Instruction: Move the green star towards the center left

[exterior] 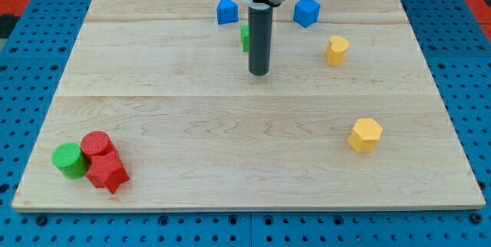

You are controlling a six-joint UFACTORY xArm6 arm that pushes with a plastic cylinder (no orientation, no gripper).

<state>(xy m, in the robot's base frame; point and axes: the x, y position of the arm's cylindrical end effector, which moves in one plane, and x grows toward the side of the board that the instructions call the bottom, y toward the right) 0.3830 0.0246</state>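
A green block (245,37), mostly hidden behind my rod, sits near the view's top centre; only its left edge shows, so I cannot make out its shape. My tip (259,73) rests on the wooden board just below and right of that green block. A green cylinder (70,160) stands at the bottom left corner.
A red cylinder (97,145) and a red star (107,174) sit next to the green cylinder. Two blue blocks (226,10) (306,11) lie near the top edge. A yellow block (336,50) is at the upper right, a yellow hexagon (365,134) at the lower right.
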